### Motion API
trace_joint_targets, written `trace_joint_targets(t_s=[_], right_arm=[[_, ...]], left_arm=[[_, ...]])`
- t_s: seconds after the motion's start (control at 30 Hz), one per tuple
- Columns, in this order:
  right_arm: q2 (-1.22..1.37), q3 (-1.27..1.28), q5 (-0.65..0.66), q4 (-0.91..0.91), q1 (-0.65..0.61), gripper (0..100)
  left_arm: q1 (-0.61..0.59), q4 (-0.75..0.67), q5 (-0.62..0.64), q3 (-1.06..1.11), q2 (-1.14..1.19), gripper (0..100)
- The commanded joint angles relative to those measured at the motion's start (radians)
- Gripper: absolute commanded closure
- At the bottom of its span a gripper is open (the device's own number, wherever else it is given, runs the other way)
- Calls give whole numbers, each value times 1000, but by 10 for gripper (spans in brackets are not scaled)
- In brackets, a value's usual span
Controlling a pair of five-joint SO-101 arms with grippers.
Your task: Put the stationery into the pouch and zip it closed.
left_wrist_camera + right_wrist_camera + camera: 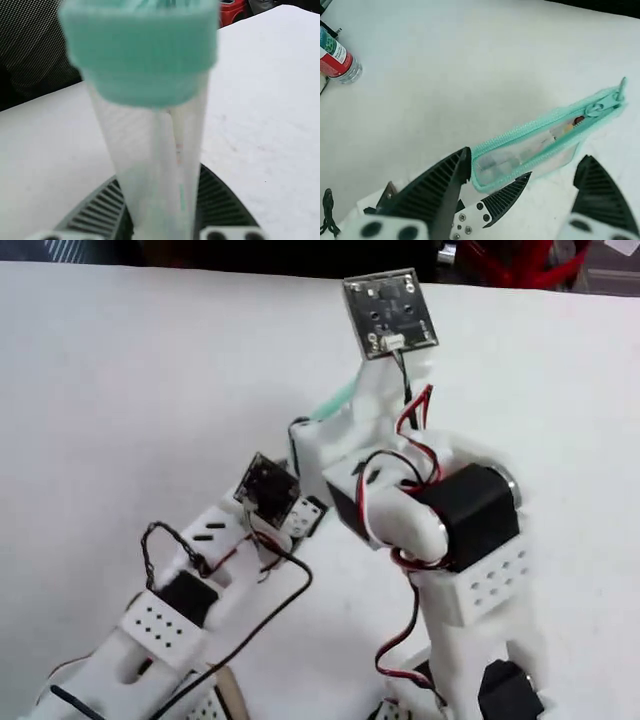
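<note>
The pouch (535, 142) is clear plastic with a mint-green zipper band, and small stationery items show through its wall. Its zipper slider (596, 107) sits at the far end. My left gripper (157, 212) is shut on the pouch's near end, holding the pouch (150, 150) on its edge. One left finger (504, 196) shows under that end in the right wrist view. My right gripper (525, 156) is open, its two dark fingers either side of the pouch without touching it. From above, a mint sliver of the pouch (335, 400) peeks out beside the two arms.
A small bottle (337, 61) with a red and green label lies well away from the pouch. The white table (120, 390) stretches open on all sides. A red object (510, 260) stands beyond the far edge.
</note>
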Motion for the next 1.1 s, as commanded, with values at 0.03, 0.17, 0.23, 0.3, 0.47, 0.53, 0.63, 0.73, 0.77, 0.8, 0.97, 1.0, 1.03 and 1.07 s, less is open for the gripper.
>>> trace_joint_targets(t_s=[0.03, 0.17, 0.23, 0.3, 0.47, 0.53, 0.63, 0.73, 0.77, 0.8, 0.97, 1.0, 1.03, 1.07], right_arm=[[-18, 63, -37, 4, -1, 673], [35, 41, -43, -1, -1, 673], [93, -31, -78, -1, 1, 673], [163, -98, -103, -1, -2, 673], [351, -242, -152, 1, -1, 673], [401, -270, -153, 2, -1, 675], [420, -259, -146, 4, -2, 695], [390, -218, -48, 4, -1, 796], [377, -195, 9, 4, -1, 839], [361, -176, 58, 4, 2, 881], [285, -106, 121, 2, 105, 972], [277, -101, 123, 2, 128, 979], [272, -100, 124, 2, 150, 982], [274, -100, 133, 1, 173, 981]], left_arm=[[-15, -28, -6, -11, -10, 880], [-13, -28, -5, -11, -10, 880], [-13, -28, -5, -11, -10, 880], [-13, -28, -5, -11, -10, 880], [-13, -25, -5, -11, -10, 880], [-13, -26, -5, -11, -12, 880], [-12, -26, -9, -11, -12, 880], [-12, -26, -8, -11, -12, 880], [-12, -26, -9, -11, -12, 880], [-12, -26, -9, -11, -12, 880], [-12, -23, -5, -11, -16, 866], [-12, -21, -3, -11, -18, 837], [-12, -20, 8, -11, -18, 792], [-18, -15, 46, -11, -18, 753]])
